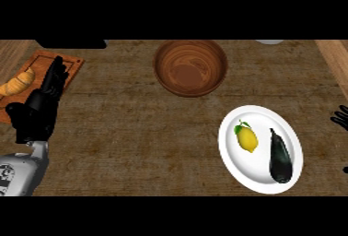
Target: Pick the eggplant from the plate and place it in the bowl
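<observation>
One left hand (41,103), fingers straight.

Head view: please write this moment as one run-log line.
stage: not yet picked | eggplant: on plate, beside lemon | bowl: without eggplant | left hand: open, resting at left | right hand: open, at right edge

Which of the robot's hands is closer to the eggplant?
The right hand. It shows at the view's right edge, just beyond the plate that holds the eggplant. The left hand is far across the counter, over by the cutting board.
</observation>
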{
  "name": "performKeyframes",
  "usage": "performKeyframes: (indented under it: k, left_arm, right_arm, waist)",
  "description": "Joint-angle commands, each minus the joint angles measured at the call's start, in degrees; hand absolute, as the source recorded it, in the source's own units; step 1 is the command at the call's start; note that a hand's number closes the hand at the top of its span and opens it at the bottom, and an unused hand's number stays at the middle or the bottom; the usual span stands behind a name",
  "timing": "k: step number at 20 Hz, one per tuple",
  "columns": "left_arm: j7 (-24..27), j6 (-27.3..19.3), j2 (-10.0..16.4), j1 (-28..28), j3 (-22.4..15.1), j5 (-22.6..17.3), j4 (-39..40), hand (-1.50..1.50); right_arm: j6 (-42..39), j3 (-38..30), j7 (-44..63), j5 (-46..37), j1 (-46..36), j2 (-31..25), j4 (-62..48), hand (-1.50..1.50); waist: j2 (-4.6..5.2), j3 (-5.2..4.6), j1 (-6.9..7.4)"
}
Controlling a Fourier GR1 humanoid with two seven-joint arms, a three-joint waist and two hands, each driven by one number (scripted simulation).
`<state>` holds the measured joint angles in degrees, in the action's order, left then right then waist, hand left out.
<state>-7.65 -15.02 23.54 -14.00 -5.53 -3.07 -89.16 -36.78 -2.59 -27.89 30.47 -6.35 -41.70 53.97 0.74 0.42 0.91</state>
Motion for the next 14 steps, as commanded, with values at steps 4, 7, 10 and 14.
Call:
performKeyframes:
  k: [4, 7, 10, 14]
  left_arm:
    - [0.6, -0.9, -1.2, -0.9, -0.6, 2.0, 1.1, 0.00]
    - [-1.5, 0.3, -0.9, -1.5, -1.5, 2.1, 0.4, 0.00]
    - [-2.4, 0.0, -1.4, -1.8, -1.4, 2.2, -1.2, 0.00]
    - [-0.7, 0.1, -1.6, -0.5, -0.1, 2.5, 1.3, 0.00]
  right_arm:
    - [-5.8, 5.7, -5.3, -15.2, -7.2, -7.9, -2.9, -1.50]
    - [-5.4, 9.1, -5.3, -20.9, -10.7, -9.6, -2.9, -1.50]
    - [-6.8, 12.2, -1.5, -23.8, -17.1, -9.7, -4.1, -1.50]
    - [-8.2, 16.6, -3.8, -28.1, -17.4, -7.7, -2.3, -1.50]
  waist:
    - [-0.24, -0.24, 0.84]
    - [-0.24, -0.24, 1.00]
    - [-0.25, -0.28, 1.76]
    - [-0.45, -0.36, 0.43]
